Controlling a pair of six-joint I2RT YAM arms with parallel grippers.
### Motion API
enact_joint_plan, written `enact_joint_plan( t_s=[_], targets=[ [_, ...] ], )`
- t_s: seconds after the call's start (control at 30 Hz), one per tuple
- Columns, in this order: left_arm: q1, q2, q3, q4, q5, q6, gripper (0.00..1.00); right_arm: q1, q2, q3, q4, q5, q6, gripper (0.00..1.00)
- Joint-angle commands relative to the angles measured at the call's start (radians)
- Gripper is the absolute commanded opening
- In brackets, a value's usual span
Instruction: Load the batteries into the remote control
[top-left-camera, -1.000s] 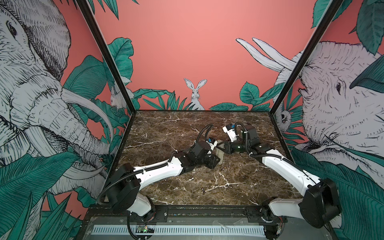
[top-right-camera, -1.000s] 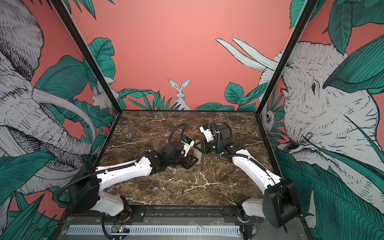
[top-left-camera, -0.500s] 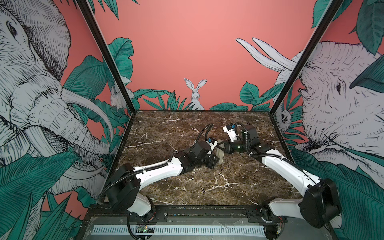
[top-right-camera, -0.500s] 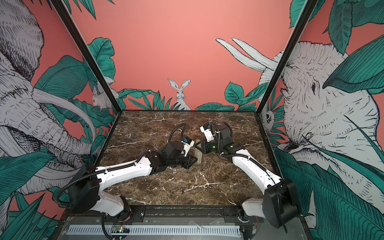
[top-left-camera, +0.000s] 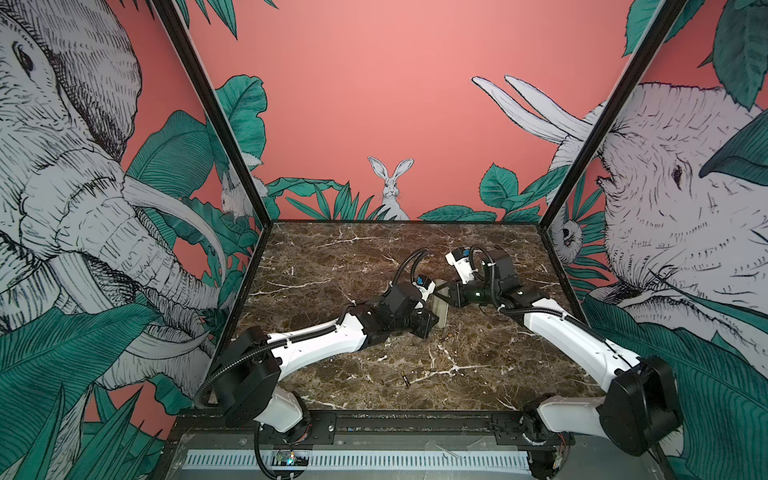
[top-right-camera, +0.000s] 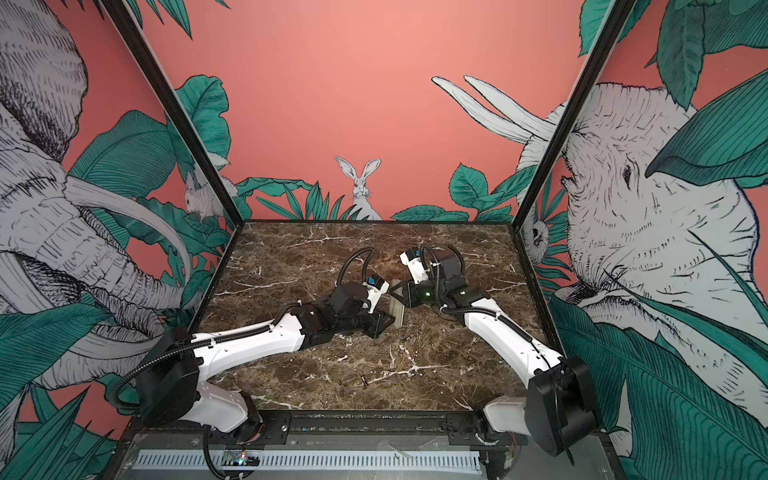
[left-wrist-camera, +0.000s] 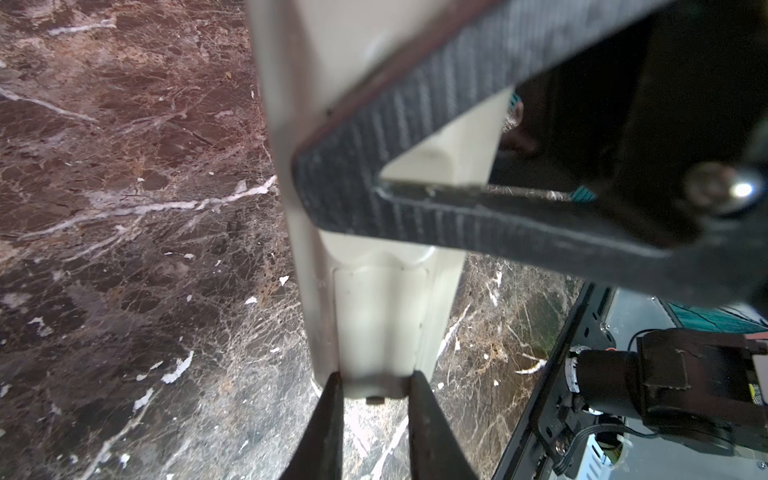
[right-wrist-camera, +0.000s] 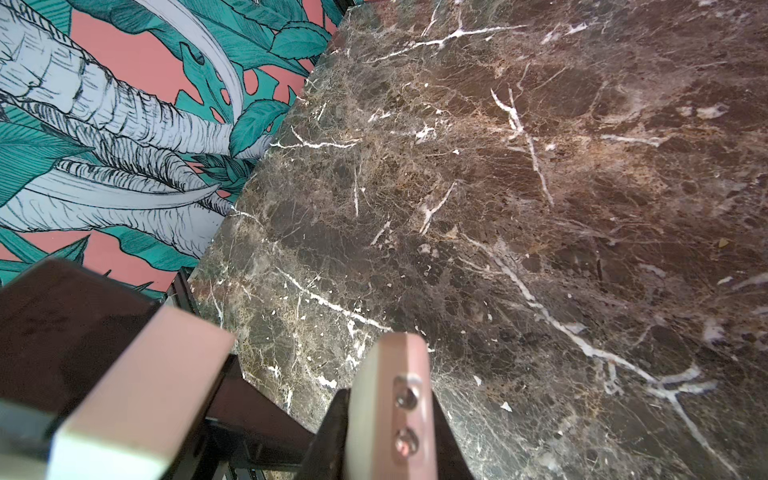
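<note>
Scarcely anything has shifted. Left end effector (left-wrist-camera: 375, 384) has narrowed onto one end of the remote control (top-left-camera: 440, 311), which is over the middle of the counter (top-left-camera: 332, 257). Right end effector (right-wrist-camera: 388, 415) clamps the other end. One battery (top-left-camera: 405, 379) lies on the counter nearer the front, well apart.

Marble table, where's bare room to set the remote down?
Widest bare patch: the far strip of the marble table along the back wall. Also bare: the near right, between the right arm and the front edge. Crowded: the centre, where the left gripper and right gripper hold the remote control, and just in front, where batteries lie loose.
</note>
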Motion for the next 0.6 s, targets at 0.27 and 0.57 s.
enact_joint_plan(
  t_s=[0.27, 0.57],
  targets=[
    [0.007, -0.006, 0.013, -0.018, -0.020, -0.008, 0.21, -0.003, -0.020, 0.039, 0.036, 0.041, -0.004, 0.00],
    [0.012, -0.007, 0.000, -0.023, -0.023, -0.008, 0.20, -0.011, -0.029, 0.031, 0.052, 0.059, 0.006, 0.00]
  ],
)
